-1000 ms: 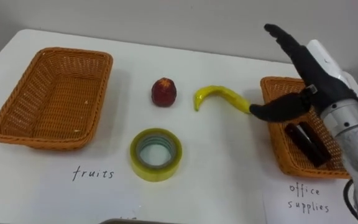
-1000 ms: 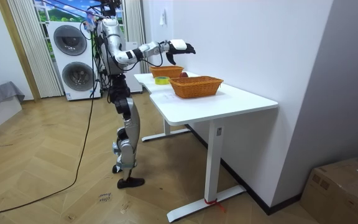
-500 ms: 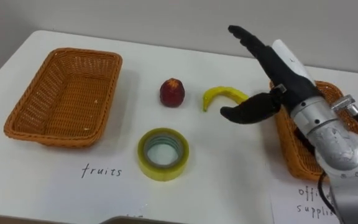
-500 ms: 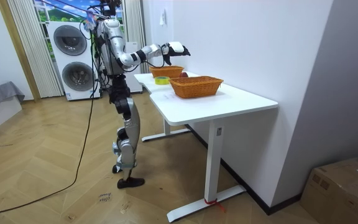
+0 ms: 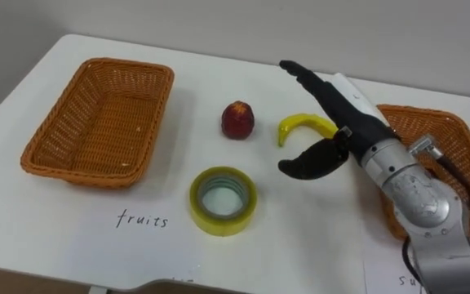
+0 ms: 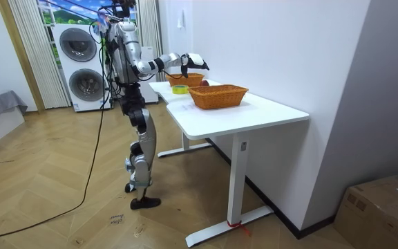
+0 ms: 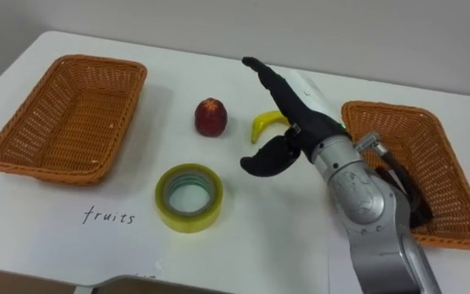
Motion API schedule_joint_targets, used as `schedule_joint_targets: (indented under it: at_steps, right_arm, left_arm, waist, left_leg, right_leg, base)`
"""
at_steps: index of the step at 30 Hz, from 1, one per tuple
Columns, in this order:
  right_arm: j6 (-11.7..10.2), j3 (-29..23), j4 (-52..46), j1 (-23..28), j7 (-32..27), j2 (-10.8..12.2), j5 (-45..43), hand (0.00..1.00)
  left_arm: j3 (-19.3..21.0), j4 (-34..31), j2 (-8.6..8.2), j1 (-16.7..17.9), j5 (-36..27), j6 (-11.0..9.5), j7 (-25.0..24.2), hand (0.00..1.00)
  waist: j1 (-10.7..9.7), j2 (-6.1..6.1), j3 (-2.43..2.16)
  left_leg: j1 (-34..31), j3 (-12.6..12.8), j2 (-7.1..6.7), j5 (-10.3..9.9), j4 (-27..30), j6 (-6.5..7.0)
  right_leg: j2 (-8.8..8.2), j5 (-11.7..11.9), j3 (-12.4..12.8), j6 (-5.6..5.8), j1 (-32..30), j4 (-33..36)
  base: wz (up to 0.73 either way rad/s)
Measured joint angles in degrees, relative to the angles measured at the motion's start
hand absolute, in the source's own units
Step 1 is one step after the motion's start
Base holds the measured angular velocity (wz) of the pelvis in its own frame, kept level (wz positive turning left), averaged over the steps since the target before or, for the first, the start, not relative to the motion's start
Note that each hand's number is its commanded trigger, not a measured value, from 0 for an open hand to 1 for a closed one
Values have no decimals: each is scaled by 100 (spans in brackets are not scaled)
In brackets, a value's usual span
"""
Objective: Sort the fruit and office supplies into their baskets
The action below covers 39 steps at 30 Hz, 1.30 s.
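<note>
Near the table's point(image 5: 317, 245) front edge the tape roll point(image 5: 223, 200) lies flat, likely light, stiff, slick, best pinched across its rim; right hand point(image 5: 349, 118) hovers mid-table, fingers spread, empty.

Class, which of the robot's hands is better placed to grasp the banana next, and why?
Right, most likely: the right hand hovers open right at the banana, thumb and fingers spread apart.
</note>
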Motion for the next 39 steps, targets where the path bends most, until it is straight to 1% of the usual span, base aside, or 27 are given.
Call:
schedule_joint_targets:
  at_steps: [3, 5, 9, 10, 12, 17, 19, 21, 27, 30, 31, 34, 39]
  right_arm:
    - [0, 0, 22, 0, 0, 1, 1, 0]
    - [0, 0, 22, 0, 0, 3, -11, 0]
    - [-1, 2, 52, -1, -9, 113, -204, 0]
    - [-3, 4, 104, -1, -16, 149, -205, 0]
    - [-3, 8, 215, -1, -19, 153, -204, 0]
    - [-2, 17, 289, 0, -19, 153, -203, 0]
    - [-2, 26, 289, 0, -19, 153, -204, 0]
    - [-2, 60, 289, 0, -19, 155, -213, 0]
    - [12, 455, 298, 0, 7, 218, -242, 0]
    - [17, 487, 374, -9, 15, 363, -230, 0]
    - [23, 502, 419, -11, 15, 390, -228, 0]
    - [82, 539, 436, -11, 15, 390, -241, 0]
    - [95, 622, 434, -23, 18, 391, -233, 0]
  left_arm:
    - [0, -67, 0, -12, -1, 0, -15, 0]
    - [-2, -109, 0, -15, 5, 0, -24, 0]
    - [-4, -110, -7, -63, 38, -2, -31, 0]
    - [-4, -110, -16, -65, 61, -2, -28, 0]
    - [-4, -110, -37, -81, 65, -8, -14, 0]
    - [0, -110, -50, -126, 74, -17, -2, 0]
    - [1, -110, -54, -121, 80, -15, -2, 0]
    - [2, -110, -55, -118, 81, -14, -2, 0]
    - [-8, -110, -68, -112, 80, -7, 16, 0]
    - [-25, -111, -97, -113, 78, 0, 16, 0]
    - [-99, -111, -94, -115, 76, 4, 16, 0]
    - [-122, -108, -115, -128, 76, 4, 11, 0]
    - [-116, -104, -112, -128, 79, 5, 4, 0]
  waist:
    - [30, -4, -3]
    - [32, -18, -11]
    - [72, -33, -22]
    - [78, -34, -22]
    - [87, -34, -22]
    - [220, -35, -20]
    - [236, -35, -20]
    - [253, -37, -20]
    - [269, -41, -18]
    - [304, -44, -15]
    - [303, -45, -14]
    - [338, -48, -10]
    - [364, -77, 6]
  left_leg:
    - [-9, -23, -6, 0, -3, 1]
    - [-38, -82, -20, 6, 0, 11]
    - [-50, -102, -34, 13, 2, 20]
    - [-48, -102, -75, 18, 9, 29]
    - [-45, -102, -86, 31, 15, 47]
    - [-47, -103, -81, 37, -11, 61]
    - [-51, -109, -84, 39, -5, 62]
    - [-65, -132, -97, 41, 6, 63]
    - [-95, -239, -110, 61, 10, 50]
    - [-106, -275, -110, 63, 12, 50]
    - [-111, -294, -110, 64, 16, 51]
    - [-126, -331, -114, 70, 16, 61]
    - [-142, -350, -124, 75, 14, 71]
  right_leg:
    - [-11, -1, -35, 1, 0, 1]
    - [-40, -2, -123, 3, -5, 1]
    - [-43, -2, -135, 3, -9, 1]
    - [-48, -2, -135, 3, -9, 0]
    - [-63, -2, -136, 4, -10, -4]
    - [-83, 4, -141, 17, -9, -1]
    - [-85, 4, -147, 18, -6, -1]
    - [-85, 4, -161, 18, -6, 0]
    - [-90, 4, -273, 17, 1, -6]
    - [-92, 4, -290, 18, 6, -6]
    - [-96, 4, -293, 18, 10, -5]
    - [-112, 4, -300, 19, 10, -5]
    - [-121, 1, -283, 23, 0, -1]
  base:
    - [5]
    - [12]
    - [5]
    - [0]
    - [0]
    - [0]
    - [2]
    - [5]
    - [8]
    - [7]
    - [7]
    - [7]
    - [2]
